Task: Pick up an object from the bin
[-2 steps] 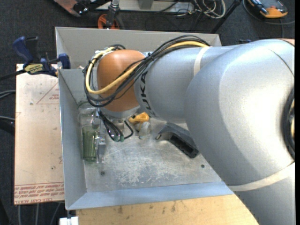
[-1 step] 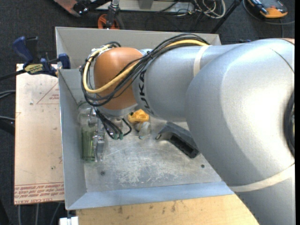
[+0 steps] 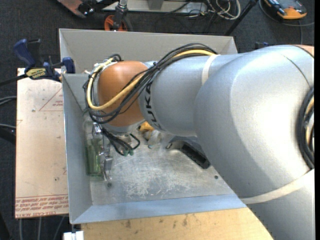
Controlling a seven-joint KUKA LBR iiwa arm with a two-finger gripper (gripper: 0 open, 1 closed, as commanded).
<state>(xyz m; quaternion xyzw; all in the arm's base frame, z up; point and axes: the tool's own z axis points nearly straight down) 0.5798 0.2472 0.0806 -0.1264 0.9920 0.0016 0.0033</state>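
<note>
Currently the arm [image 3: 225,109] reaches into the grey metal bin [image 3: 165,184] from the right, and its broad silver body covers much of the bin's right half and back. At the wrist sits a rounded orange cover [image 3: 117,96], with yellow and black cables [image 3: 107,104] looping around it. Below that cover the end effector [image 3: 105,166] hangs down close to the bin's left wall, about midway between the back and front edges, with its tip low near the bin floor. I cannot tell whether it is wide or narrow, because its metal parts overlap from this angle and the wrist hides its upper section.

Just beside the end effector, on its left and against the left wall, lies a flat green oblong thing [image 3: 92,159], its long side running along the wall. It is the nearest thing to the end effector, and whether the 2 touch cannot be told.

Toward the middle of the bin, partly under the arm, a small yellow thing [image 3: 146,128] peeks out, with a pale, whitish piece [image 3: 152,143] just in front of it. Further right a black elongated bar [image 3: 196,155] lies slanted on the floor, its upper end tucked beneath the arm. The floor near the front edge shows pale scuff marks.
</note>
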